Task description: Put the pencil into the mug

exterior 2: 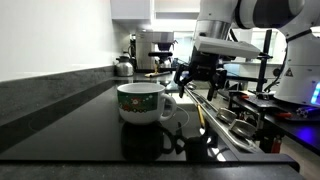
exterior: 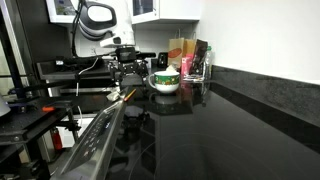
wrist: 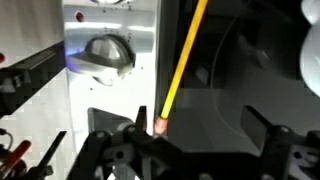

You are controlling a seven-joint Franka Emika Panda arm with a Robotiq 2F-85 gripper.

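The pencil (wrist: 183,60) is a thin yellow stick with a pinkish end, lying on the black counter near its edge. It shows in both exterior views (exterior: 122,96) (exterior 2: 198,108). My gripper (wrist: 200,135) is open and empty. It hovers above the pencil, whose pinkish end is close to one finger. The gripper also shows in both exterior views (exterior: 128,68) (exterior 2: 198,78). The white mug (exterior: 165,82) with a green band stands upright on the counter beside the gripper. It also shows in an exterior view (exterior 2: 140,102), and its white edge shows in the wrist view (wrist: 312,50).
A clear container with brown packets (exterior: 190,58) stands behind the mug by the wall. A kettle (exterior 2: 122,66) and a coffee machine (exterior 2: 155,48) stand at the counter's far end. A metal strip (exterior: 95,140) runs along the counter edge, with dark equipment beyond it.
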